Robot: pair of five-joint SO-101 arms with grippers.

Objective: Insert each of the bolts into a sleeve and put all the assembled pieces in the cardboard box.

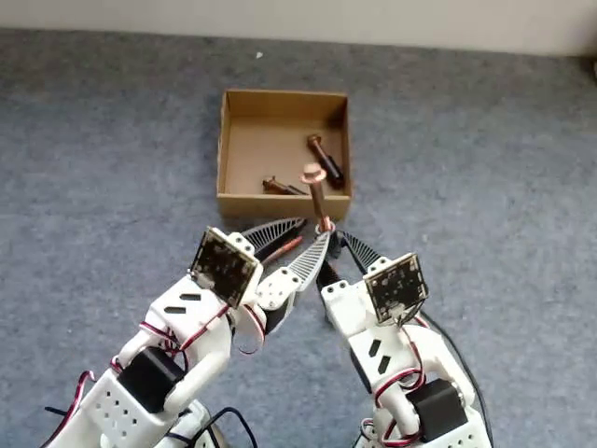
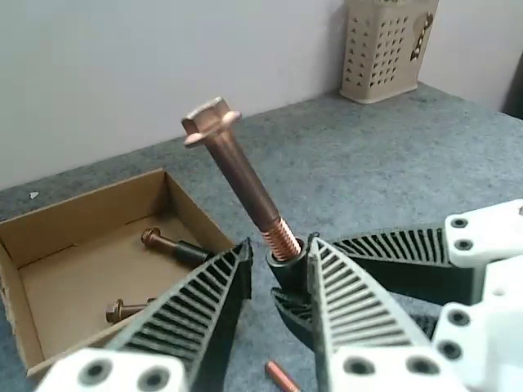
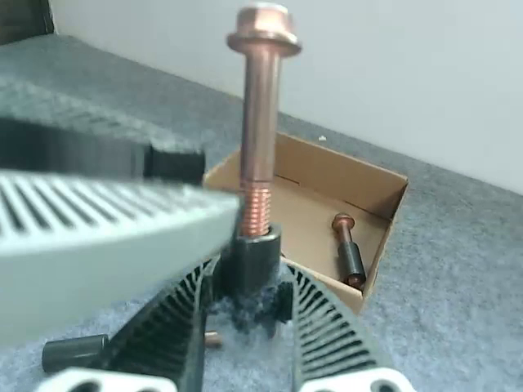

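The right pincer [image 3: 249, 282] was closed on a short black sleeve [image 3: 253, 255], which it held upright just in front of the cardboard box [image 1: 284, 93]. A copper bolt [image 1: 315, 198] stood in that sleeve with its threaded end down in the mouth and its flanged head up. Much of the thread was still bare above the rim. From the left wrist view the bolt [image 2: 235, 175] leaned a little toward the box.

The left pincer [image 2: 280, 245] was open, with one finger on each side of the bolt's thread, right where it met the sleeve [image 2: 286, 268]. The fingers were close to the thread, but I could not tell whether they touched it.

Two assembled pieces lay inside the box. One [image 1: 326, 161] was against the right wall and the other [image 1: 280, 187] was along the near wall.

On the grey worktop [image 1: 112, 140], under the left pincer [image 1: 312, 238], lay a spare bolt [image 1: 283, 249]. Its threaded tip showed below the fingers in the left wrist view [image 2: 283, 379]. A loose sleeve [image 3: 73, 353] lay on its side near the right pincer.

A beige perforated basket [image 2: 384, 45] stood by the wall, well away from the box [image 2: 82, 204].
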